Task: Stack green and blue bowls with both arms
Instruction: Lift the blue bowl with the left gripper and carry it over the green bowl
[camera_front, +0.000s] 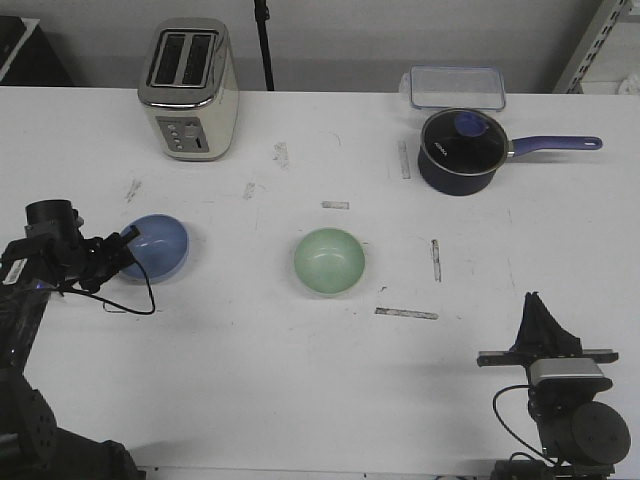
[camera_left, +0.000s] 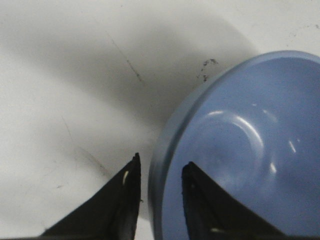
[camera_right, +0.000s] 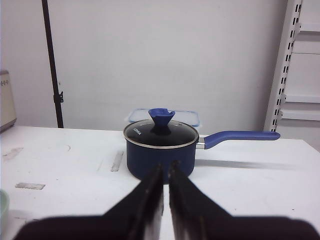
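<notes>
Blue bowl: the blue bowl (camera_front: 155, 246) sits on the white desk (camera_front: 250, 380) at the left of the front view, upright, well apart from the green one.
Green bowl: the green bowl (camera_front: 329, 261) rests upright near the centre of the front view, alone, nothing touching it.
Left hand: the left hand (camera_left: 159, 187) straddles the blue bowl's rim, one finger inside the bowl and one outside, closing on that rim as far as the left wrist view shows.
Right hand: the right hand (camera_right: 165, 172) hovers at the lower right of the front view, fingers pressed nearly together, clenched on nothing, pointing toward the saucepan.
Saucepan: a navy saucepan (camera_front: 460, 150) with lid sits at the upper right, handle pointing right.
Container: a clear plastic container (camera_front: 452, 87) lies just behind the saucepan.
Toaster: a cream toaster (camera_front: 188, 88) stands at the upper left.
</notes>
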